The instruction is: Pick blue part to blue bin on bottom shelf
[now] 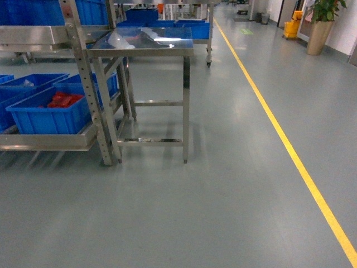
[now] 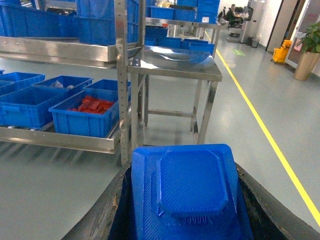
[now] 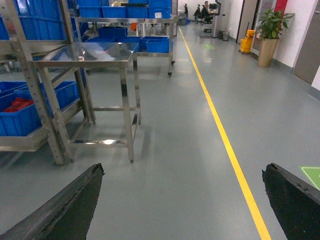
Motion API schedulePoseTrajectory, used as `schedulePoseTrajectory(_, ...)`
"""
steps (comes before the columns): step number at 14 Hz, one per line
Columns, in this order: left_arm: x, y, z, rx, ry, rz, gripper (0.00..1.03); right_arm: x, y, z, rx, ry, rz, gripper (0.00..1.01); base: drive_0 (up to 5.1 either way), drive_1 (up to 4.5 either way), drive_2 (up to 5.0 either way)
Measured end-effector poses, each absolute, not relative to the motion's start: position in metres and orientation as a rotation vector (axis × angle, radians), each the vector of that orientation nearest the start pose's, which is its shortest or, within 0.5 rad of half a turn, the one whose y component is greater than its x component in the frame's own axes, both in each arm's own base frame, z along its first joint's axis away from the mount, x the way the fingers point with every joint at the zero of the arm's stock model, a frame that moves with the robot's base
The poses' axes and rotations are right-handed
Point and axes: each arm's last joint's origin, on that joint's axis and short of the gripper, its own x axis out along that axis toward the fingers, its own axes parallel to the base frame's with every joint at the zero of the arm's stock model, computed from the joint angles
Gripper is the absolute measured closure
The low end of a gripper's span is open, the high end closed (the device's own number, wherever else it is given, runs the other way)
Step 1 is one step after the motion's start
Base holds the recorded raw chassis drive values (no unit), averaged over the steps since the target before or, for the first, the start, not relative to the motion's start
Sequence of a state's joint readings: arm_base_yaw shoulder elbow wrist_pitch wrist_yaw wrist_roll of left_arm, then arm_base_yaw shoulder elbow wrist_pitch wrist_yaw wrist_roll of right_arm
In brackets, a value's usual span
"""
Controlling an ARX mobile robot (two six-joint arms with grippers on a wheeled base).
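From the head camera, neither arm is in sight. A steel bench (image 1: 146,43) stands on the grey floor (image 1: 223,190), its shiny top bearing only reflections, with a yellow line (image 1: 290,151) running down the floor to its right. To the left of the bench is a metal rack whose bottom shelf (image 1: 44,140) carries several blue bins; the nearest bin (image 1: 53,114) holds red parts (image 1: 64,100). A potted plant (image 1: 319,25) stands far off at the upper right.

In the left wrist view, the blue part (image 2: 192,192) fills the lower middle of the picture — a flat, ribbed plastic piece with a raised octagonal panel. It sits between the dark fingers (image 2: 107,215) of the left claw (image 2: 187,220), which is closed on it at both sides. The part is held well apart from the rack; beyond it the bottom shelf shows the bin with red parts and further blue bins to its left, one holding something pale that is too small to make out.

In the right wrist view, the two dark fingers (image 3: 70,205) of the right claw (image 3: 182,207) stand wide apart at the lower corners — nothing between them but bare floor. The bench and the rack lie ahead to the left, the yellow line to the right.
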State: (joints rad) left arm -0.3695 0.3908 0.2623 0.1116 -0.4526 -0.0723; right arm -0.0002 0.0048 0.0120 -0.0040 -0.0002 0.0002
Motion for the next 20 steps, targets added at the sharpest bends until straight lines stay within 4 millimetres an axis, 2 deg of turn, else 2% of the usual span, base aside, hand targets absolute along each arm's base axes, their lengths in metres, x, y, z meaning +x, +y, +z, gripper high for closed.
schedulePoseTrajectory(20, 0.1168, -0.0317, 0.2305, -0.065, 0.013, 0.084, 0.60, 0.0973, 0.0000, 0.1663, 0.000, 0.002, 0.000, 0.03, 0.0, 4.07, -4.1)
